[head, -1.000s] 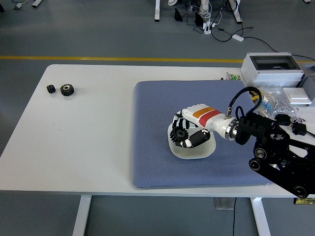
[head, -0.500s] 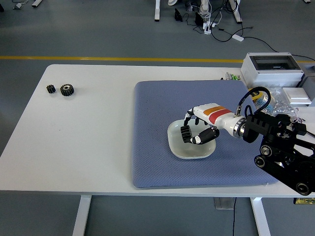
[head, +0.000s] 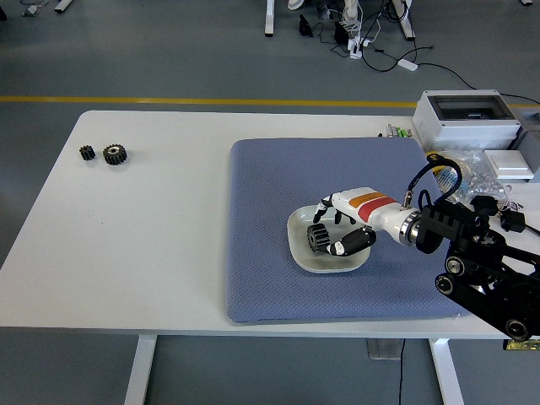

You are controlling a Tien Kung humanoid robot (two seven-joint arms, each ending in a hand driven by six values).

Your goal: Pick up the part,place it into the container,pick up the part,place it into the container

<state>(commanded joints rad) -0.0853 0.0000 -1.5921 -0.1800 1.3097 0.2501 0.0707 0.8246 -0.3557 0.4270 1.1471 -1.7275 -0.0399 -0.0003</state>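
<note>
- Right hand (head: pixel 342 226) reaches in from the right, its white shell with orange and red bands lying over the container (head: pixel 297 251) — a shallow, pale bowl.
- Container sits on the blue mat (head: pixel 261 278), a little left of the mat's middle and toward its near half.
- A black gear (head: pixel 317 237) shows inside the container, in its middle part, right at the hand's fingertips. Fingers are curled around or against it; whether they clamp the gear or merely touch it cannot be told from this view.
- The thumb (head: pixel 354 243), black with white tips, lies along the container's right side, just beside the gear.
- Right arm (head: pixel 485 270), black with exposed joints and a looping black cable, enters from the lower right corner.
- Left arm is out of the picture.
- Two more black gears stand near the table's far left corner, off the mat — a small gear (head: pixel 86 153) and, just to its right, a larger gear (head: pixel 115 153). They sit close together, well apart from the container.
- White table (head: pixel 143 253) carries the mat on its right half.
- At the far right edge: a grey-white box (head: pixel 468 118) with a clear lid, and beside it a heap of clear bags (head: pixel 485 173).
</note>
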